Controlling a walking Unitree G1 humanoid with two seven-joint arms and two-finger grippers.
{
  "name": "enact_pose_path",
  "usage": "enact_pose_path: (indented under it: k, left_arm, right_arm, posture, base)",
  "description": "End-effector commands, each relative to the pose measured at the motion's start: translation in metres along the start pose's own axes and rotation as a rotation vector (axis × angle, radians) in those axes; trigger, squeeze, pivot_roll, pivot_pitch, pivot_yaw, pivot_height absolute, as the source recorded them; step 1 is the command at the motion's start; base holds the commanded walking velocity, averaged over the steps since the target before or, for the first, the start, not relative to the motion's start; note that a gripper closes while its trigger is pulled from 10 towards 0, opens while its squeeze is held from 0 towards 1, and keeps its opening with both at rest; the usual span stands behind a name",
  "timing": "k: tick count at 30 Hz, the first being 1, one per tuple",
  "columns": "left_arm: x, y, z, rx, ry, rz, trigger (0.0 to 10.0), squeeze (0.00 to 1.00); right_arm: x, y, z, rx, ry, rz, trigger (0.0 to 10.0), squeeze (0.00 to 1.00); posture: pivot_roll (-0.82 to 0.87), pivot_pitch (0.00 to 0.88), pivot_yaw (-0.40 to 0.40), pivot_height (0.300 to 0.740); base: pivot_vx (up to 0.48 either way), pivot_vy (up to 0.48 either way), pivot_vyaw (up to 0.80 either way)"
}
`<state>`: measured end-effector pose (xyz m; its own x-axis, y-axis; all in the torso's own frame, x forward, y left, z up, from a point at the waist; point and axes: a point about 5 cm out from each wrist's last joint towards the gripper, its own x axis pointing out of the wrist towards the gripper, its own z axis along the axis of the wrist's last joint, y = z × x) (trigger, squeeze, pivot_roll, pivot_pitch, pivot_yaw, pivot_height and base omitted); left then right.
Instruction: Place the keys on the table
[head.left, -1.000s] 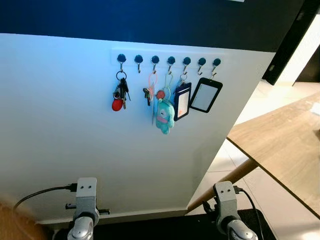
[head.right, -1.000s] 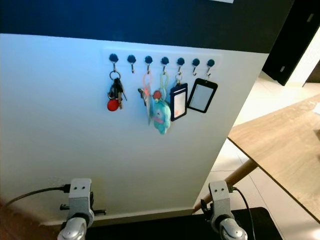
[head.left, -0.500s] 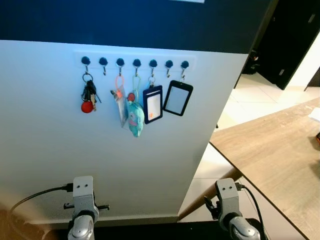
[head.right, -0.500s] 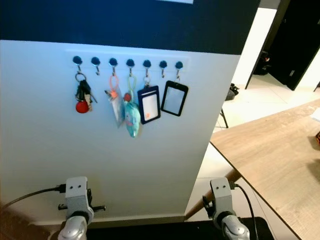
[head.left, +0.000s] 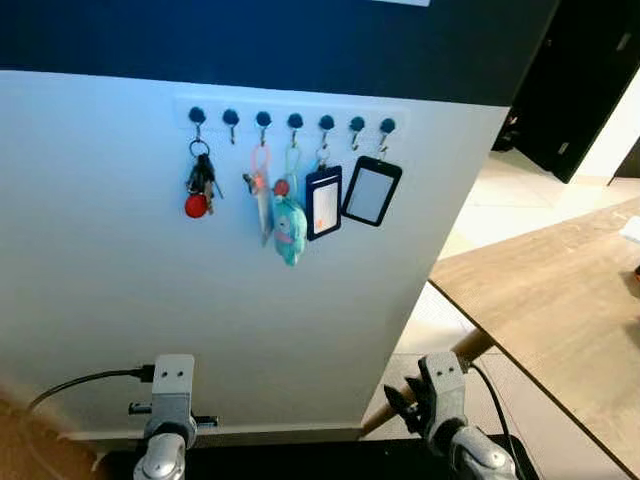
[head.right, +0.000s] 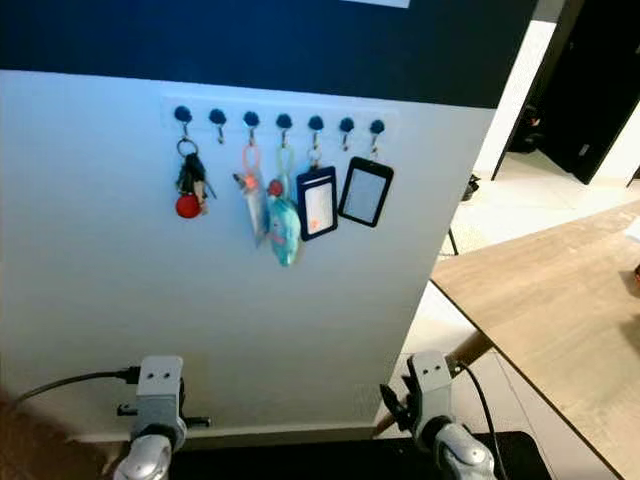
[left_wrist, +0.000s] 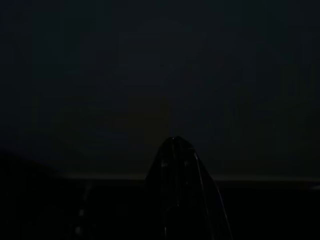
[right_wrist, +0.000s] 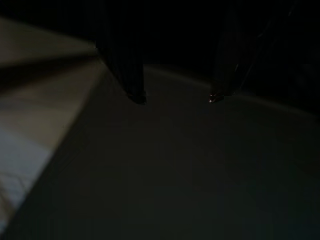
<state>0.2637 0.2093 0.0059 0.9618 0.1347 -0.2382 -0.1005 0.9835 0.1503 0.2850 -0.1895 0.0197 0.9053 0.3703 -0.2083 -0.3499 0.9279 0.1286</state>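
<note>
Both silver arms hung low in front of the robot's body, wrists level with each other. The left arm (head.left: 168, 420) pointed mostly forward; its gripper (left_wrist: 175, 150) showed dimly, the black fingers seemingly pressed together into one point, though the dark made that hard to confirm. The right arm (head.left: 447, 415) leaned slightly inward, and its gripper (right_wrist: 175, 97) held its two fingers (right_wrist: 127, 75) apart.

A white hook rail (head.left: 290, 113) on the white wall carries a key bunch (head.left: 199, 184) with a red fob, a teal plush (head.left: 288, 216) and two badge holders (one dark-framed). The wooden bench (head.left: 560, 300) stands right, on pale floor tiles (head.left: 500, 185).
</note>
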Motion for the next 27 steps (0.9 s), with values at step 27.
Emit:
enact_pose_path:
  k: [27]
  left_arm:
    - [-0.018,-0.06,0.078,0.065,-0.397,-0.611,10.0,0.0]
  right_arm:
    - [-0.021,-0.034,0.197,0.077,-0.747,0.069,10.0,0.0]
  posture:
    - [0.08,0.063,-0.064,0.74]
  base:
    - [0.0,0.0,0.0]
